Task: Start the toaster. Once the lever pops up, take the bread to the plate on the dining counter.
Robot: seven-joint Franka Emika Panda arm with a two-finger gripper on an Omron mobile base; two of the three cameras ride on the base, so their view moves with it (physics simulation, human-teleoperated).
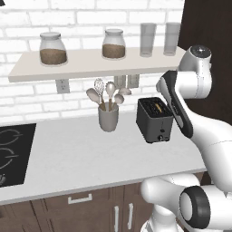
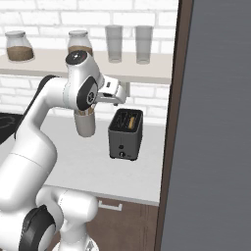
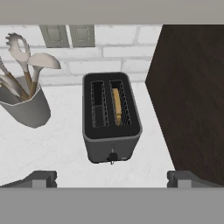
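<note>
Above the toaster [image 3: 111, 118], the claw [image 3: 112, 179] hangs spread to its widest, tips well apart, gripping nothing and touching nothing. Dark grey, boxy toaster stands on the white surface [image 1: 77, 154] near the brick wall, just beside a grey utensil cup [image 1: 108, 117] and a dark panel. Tan bread [image 3: 116, 106] sits sunk in one of its two slots.
</note>
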